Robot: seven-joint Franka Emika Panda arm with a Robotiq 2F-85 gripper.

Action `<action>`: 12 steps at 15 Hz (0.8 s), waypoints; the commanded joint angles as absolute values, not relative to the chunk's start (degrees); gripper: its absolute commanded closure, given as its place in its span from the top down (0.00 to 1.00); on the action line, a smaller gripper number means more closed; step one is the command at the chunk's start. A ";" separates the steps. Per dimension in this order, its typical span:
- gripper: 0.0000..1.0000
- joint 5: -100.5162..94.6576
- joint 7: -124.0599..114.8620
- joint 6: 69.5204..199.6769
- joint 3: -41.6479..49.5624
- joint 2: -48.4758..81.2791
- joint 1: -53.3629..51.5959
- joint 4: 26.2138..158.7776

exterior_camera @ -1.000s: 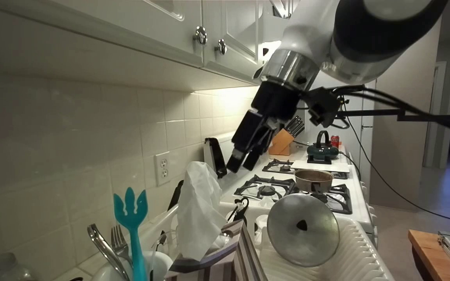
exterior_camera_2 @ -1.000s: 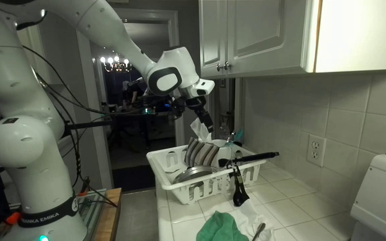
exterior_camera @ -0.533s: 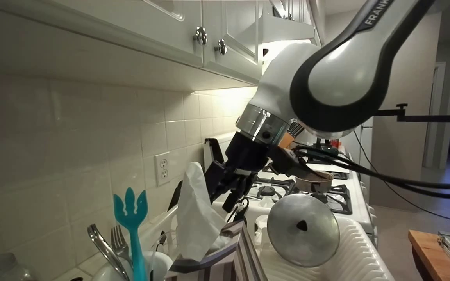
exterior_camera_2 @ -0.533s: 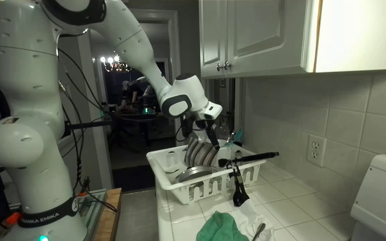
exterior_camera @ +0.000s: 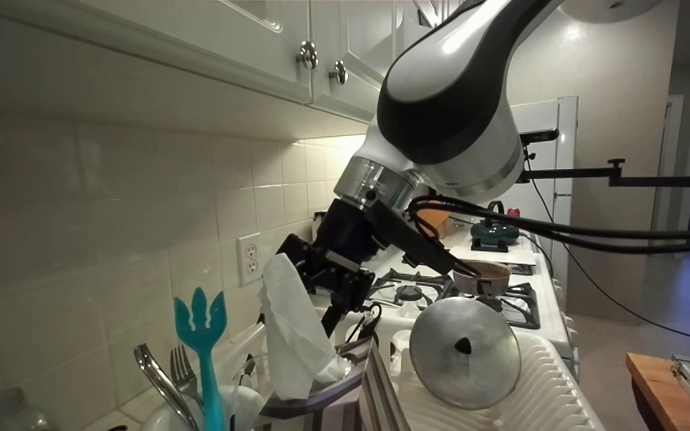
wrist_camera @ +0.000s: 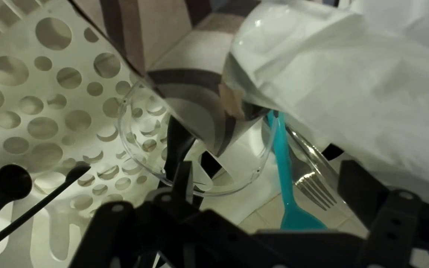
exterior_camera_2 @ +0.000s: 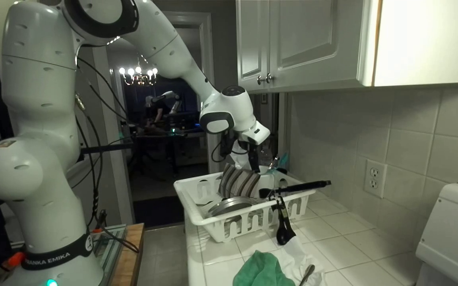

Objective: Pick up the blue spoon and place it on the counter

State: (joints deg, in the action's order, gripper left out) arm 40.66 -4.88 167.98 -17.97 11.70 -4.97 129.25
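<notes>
The blue spoon [exterior_camera: 200, 332], a teal utensil with a pronged head, stands upright among metal cutlery in a white cup in an exterior view. It also shows small at the basket's back corner [exterior_camera_2: 282, 161]. In the wrist view the spoon [wrist_camera: 284, 163] runs between the jaws; its head is partly hidden behind the gripper. My gripper [wrist_camera: 266, 173] is open, jaws wide apart and empty. In an exterior view the gripper [exterior_camera: 321, 299] is behind the tissue, which hides one finger, and apart from the spoon. The tiled counter [exterior_camera_2: 344, 230] lies beside the basket.
A striped tissue box [exterior_camera_2: 239, 182] with a raised white tissue [exterior_camera: 291, 335] stands in the white dish basket [exterior_camera_2: 241, 222] beside a pot lid [exterior_camera: 465, 353]. A metal fork [wrist_camera: 313, 186] is close to the spoon. Cabinets [exterior_camera_2: 300, 43] hang above; a green cloth [exterior_camera_2: 262, 270] lies in front.
The arm has come down and over the basket, closer to the tissue box and the spoon, and the wrist has turned. The tissue now leans away from the gripper. The spoon has not moved.
</notes>
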 commanded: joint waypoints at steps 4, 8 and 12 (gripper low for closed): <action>1.00 40.71 -0.35 172.02 -18.80 12.93 -4.48 128.95; 1.00 40.21 7.78 174.01 -19.46 17.44 -2.91 124.64; 1.00 40.61 12.96 173.00 -20.51 22.30 -1.57 119.27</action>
State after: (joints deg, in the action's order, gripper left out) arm 40.21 9.24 173.48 -18.78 17.65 -3.21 124.57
